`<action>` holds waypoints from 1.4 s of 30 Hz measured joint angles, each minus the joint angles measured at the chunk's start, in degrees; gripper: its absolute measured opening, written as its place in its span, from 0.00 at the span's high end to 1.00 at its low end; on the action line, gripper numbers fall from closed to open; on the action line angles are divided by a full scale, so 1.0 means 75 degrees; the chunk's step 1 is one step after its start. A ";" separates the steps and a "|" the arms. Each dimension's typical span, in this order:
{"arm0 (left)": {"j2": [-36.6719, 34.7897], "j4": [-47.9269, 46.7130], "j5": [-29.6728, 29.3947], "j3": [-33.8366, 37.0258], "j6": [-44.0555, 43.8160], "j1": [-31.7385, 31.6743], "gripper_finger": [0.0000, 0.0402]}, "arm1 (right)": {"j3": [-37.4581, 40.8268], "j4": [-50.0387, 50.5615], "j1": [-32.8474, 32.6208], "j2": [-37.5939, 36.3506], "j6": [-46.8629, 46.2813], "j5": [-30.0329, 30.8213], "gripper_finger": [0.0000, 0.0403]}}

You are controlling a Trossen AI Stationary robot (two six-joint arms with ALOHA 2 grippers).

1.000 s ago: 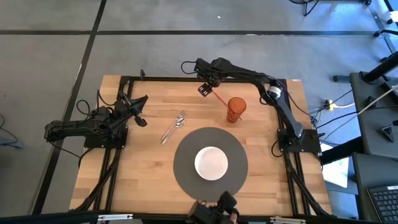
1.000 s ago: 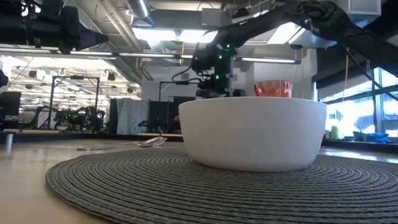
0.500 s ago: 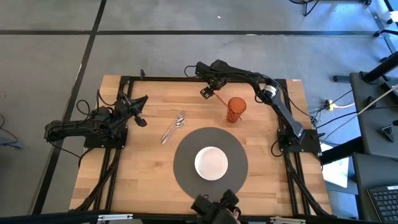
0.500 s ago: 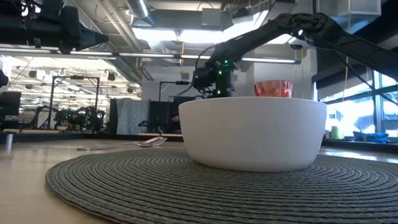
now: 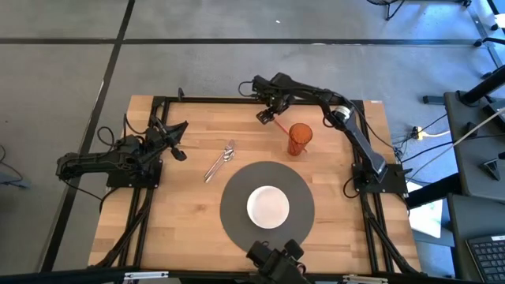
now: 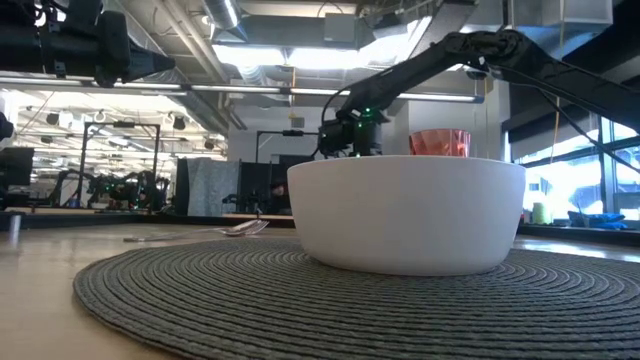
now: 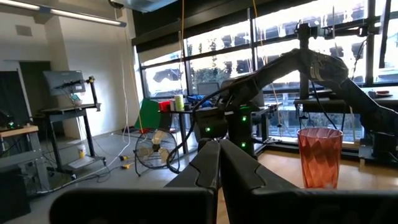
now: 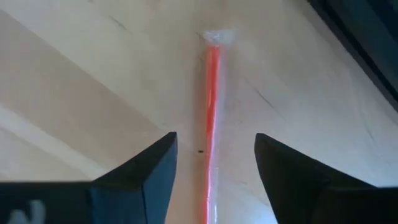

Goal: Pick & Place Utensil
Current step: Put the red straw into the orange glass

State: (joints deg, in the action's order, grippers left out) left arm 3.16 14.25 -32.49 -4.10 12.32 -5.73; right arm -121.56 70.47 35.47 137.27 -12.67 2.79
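Red straw (image 8: 211, 118): lower end cut by frame edge. Orange cup (image 6: 440, 142): base hidden behind white bowl (image 6: 405, 212). Spoon (image 6: 195, 234) beside bowl: shape indistinct.

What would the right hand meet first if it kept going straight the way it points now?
Probably the red straw lying on the table; it sits centred between the open right hand's fingers, though the remaining gap is unclear.

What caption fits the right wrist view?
Right pincer open above a red straw lying on the wooden table.
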 joint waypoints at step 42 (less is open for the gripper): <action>-0.0002 0.0010 -0.0195 0.0000 0.0006 0.0001 0.99 | -0.0210 -0.1047 -0.0248 0.0026 0.1832 -0.0842 0.99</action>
State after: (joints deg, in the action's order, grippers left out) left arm 3.14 14.33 -33.95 -4.10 12.36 -5.72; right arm -123.13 62.62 33.61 137.47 1.07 -3.53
